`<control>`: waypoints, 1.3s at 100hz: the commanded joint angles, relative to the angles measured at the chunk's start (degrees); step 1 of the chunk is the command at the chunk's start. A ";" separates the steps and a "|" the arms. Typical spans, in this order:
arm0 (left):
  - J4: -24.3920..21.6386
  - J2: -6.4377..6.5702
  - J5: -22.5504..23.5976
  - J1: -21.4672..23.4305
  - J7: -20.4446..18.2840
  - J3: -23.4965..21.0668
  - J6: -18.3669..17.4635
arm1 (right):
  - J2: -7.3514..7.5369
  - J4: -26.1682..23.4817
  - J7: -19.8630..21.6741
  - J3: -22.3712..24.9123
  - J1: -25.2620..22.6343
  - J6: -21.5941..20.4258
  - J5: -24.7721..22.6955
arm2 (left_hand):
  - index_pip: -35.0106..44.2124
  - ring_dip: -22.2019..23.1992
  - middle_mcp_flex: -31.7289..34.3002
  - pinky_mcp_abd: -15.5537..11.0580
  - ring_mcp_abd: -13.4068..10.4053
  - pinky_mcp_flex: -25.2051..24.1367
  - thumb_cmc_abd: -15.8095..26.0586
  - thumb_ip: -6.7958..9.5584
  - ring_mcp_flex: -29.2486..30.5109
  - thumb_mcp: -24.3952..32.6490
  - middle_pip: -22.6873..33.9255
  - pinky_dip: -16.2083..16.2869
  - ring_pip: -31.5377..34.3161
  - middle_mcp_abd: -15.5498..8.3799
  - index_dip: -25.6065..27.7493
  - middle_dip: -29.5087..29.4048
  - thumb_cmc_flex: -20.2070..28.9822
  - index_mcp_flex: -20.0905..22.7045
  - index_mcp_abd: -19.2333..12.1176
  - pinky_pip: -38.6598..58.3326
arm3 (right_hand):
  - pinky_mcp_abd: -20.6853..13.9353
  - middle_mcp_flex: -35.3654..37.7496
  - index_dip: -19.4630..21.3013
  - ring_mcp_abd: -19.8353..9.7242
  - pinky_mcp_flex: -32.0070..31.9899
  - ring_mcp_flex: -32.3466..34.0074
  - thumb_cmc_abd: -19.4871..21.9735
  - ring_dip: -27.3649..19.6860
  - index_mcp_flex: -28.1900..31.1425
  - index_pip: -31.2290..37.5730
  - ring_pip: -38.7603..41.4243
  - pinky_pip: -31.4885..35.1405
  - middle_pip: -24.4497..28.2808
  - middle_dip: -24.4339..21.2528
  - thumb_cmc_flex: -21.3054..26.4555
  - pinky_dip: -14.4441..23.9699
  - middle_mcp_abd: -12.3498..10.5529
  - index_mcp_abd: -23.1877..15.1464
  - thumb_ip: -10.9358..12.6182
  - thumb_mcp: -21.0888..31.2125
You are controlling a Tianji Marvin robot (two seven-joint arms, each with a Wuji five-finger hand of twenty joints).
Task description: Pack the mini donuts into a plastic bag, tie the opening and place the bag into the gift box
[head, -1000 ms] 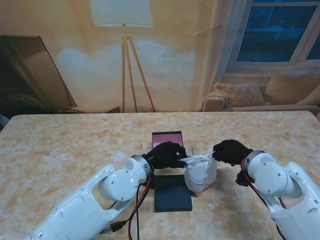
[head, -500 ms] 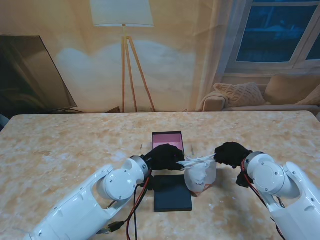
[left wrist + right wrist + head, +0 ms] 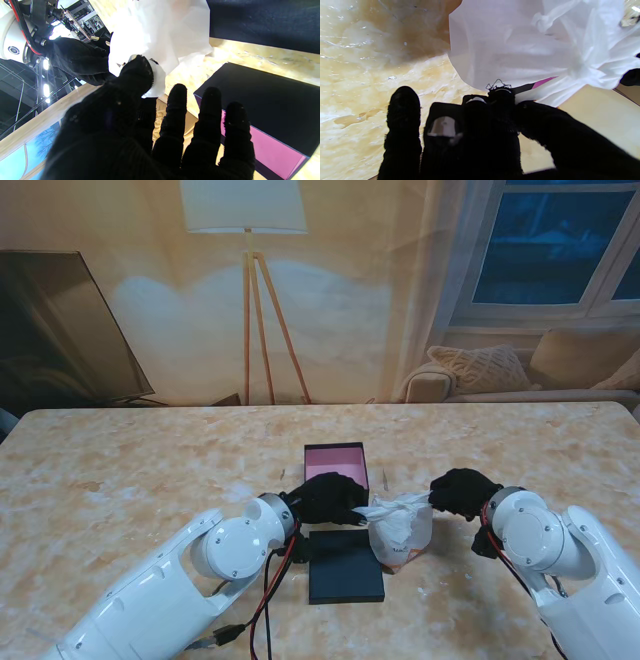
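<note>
On the worktop [image 3: 120, 470] the gift box [image 3: 336, 461] stands open and empty, its dark lid [image 3: 345, 565] lying nearer to me. Beside the lid rests the plastic bag [image 3: 401, 532], already filled; I think the donuts are inside, but they are blurred. My left hand [image 3: 329, 497] and right hand [image 3: 460, 491] each pinch one end of its opening, so the knot is in progress. Since the earlier frame, both hands have moved slightly nearer to me and the bag top is more bunched.

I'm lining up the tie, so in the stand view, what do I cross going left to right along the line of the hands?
Left hand → bag, its twisted top pinched from both sides → right hand.
</note>
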 commanded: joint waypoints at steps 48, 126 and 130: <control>1.02 -0.03 -0.19 -0.87 -1.00 0.50 -0.22 | -0.05 0.77 1.01 -0.74 0.05 1.73 -0.95 | 1.85 -3.96 -3.13 -2.15 -1.33 -1.47 -1.78 -0.58 -2.10 4.40 -1.68 -3.04 -4.11 -0.28 4.27 -0.37 0.37 3.61 -0.31 -2.06 | -0.03 2.15 -0.21 -0.65 -0.39 1.81 6.28 1.24 4.07 3.06 2.69 0.18 1.44 0.61 1.86 0.35 0.91 -8.06 7.77 8.48; 1.34 0.16 0.02 -1.26 -1.32 0.12 -2.19 | 0.26 0.91 2.18 -1.46 0.31 3.15 -3.91 | 1.59 -4.97 -3.56 -3.55 -1.67 -1.56 -2.72 -1.15 -2.72 6.04 -1.85 -4.60 -4.82 -0.51 4.65 -0.77 0.05 4.27 0.24 -2.96 | -0.05 2.17 -0.18 -0.65 -0.41 1.81 6.31 1.24 4.10 3.06 2.69 0.16 1.43 0.66 1.99 0.35 1.00 -8.14 7.86 8.39; 1.34 0.18 0.00 -1.27 -1.39 0.14 -2.35 | 0.28 0.88 2.27 -1.44 0.28 3.19 -4.07 | 1.60 -5.06 -3.65 -3.61 -1.69 -1.63 -2.70 -1.20 -2.82 6.10 -1.92 -4.74 -4.94 -0.53 4.65 -0.82 -0.06 4.29 0.20 -3.07 | -0.10 2.18 -0.18 -0.65 -0.47 1.81 6.31 1.24 4.10 3.06 2.69 0.12 1.43 0.66 2.02 0.33 1.00 -8.14 7.85 8.37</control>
